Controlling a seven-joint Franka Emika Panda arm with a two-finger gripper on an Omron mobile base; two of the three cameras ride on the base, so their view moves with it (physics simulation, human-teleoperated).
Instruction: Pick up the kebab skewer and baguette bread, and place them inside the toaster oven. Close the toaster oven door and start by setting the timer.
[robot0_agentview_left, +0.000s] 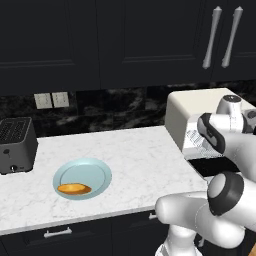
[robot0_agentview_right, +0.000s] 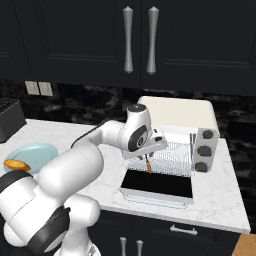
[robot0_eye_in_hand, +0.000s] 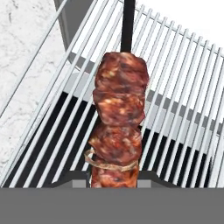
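Right now I have the gripper (robot0_agentview_right: 148, 159) closed on the kebab skewer (robot0_eye_in_hand: 118, 131), its fingers pinching the lower meat chunks in the hand view, with the dark stick running up and away over the wire rack (robot0_eye_in_hand: 183, 87). From the right base view the skewer (robot0_agentview_right: 148, 165) hangs below the hand, just at the front edge of the rack (robot0_agentview_right: 170, 155) of the toaster oven (robot0_agentview_right: 180, 115), above the toaster oven door (robot0_agentview_right: 157, 185), which lies folded down flat toward me with its dark glass facing up. I cannot tell whether the skewer's tip touches the rack wires or hovers just over them. Inside the oven cavity I see just the rack. Over on the left of the counter (robot0_agentview_left: 135, 150), the light-blue plate (robot0_agentview_left: 95, 172) holds the baguette bread (robot0_agentview_left: 74, 189), lying near the plate's front-left rim; in the right base view the plate (robot0_agentview_right: 35, 152) and loaf (robot0_agentview_right: 16, 164) sit partly behind my arm. A dark slot toaster (robot0_agentview_left: 16, 145) stands at the far left, well apart from the plate. Grey knobs (robot0_agentview_right: 203, 151) line the oven's right side.
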